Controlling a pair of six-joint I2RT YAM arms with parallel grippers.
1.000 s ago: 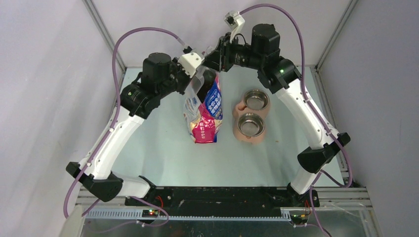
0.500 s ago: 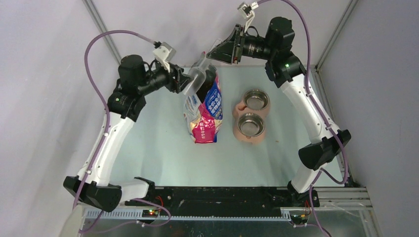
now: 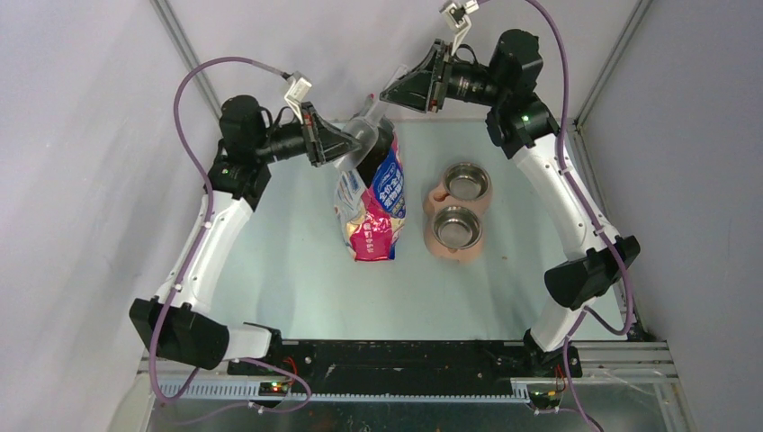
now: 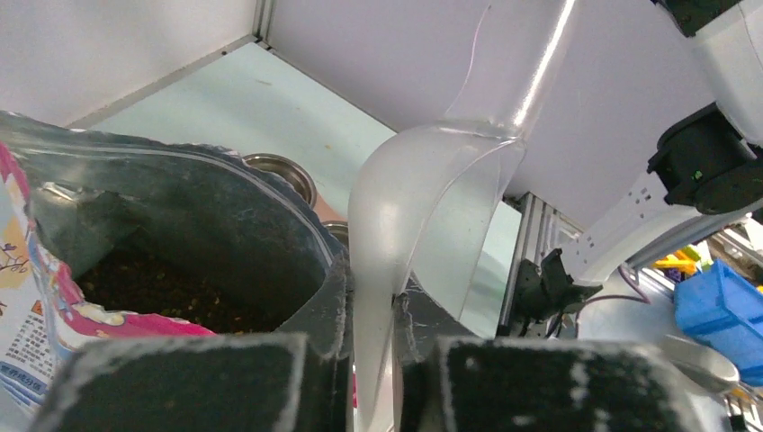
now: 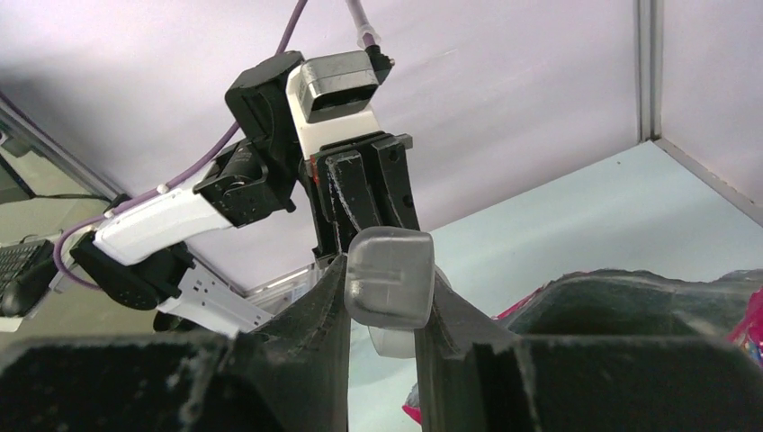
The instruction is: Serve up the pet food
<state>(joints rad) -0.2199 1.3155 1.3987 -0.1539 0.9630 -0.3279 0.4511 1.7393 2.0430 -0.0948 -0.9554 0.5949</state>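
Left wrist view: left gripper (image 4: 371, 353) and right gripper (image 5: 385, 301) pinch the clear plastic scoop (image 4: 423, 198); dark brown kibble (image 4: 162, 292) waits just below, in the pink bag (image 4: 49, 299).

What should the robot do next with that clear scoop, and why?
Probably the right gripper should open its jaws. Both grippers pinch the empty scoop: the left on its bowl wall, the right gripper on the handle end. Held by the left gripper alone, it could dip into the open bag onto the pet food.

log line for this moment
left gripper: shut on scoop | right gripper: shut on scoop | scoop: empty, at bag mouth | pet food: in bag | bowls: empty
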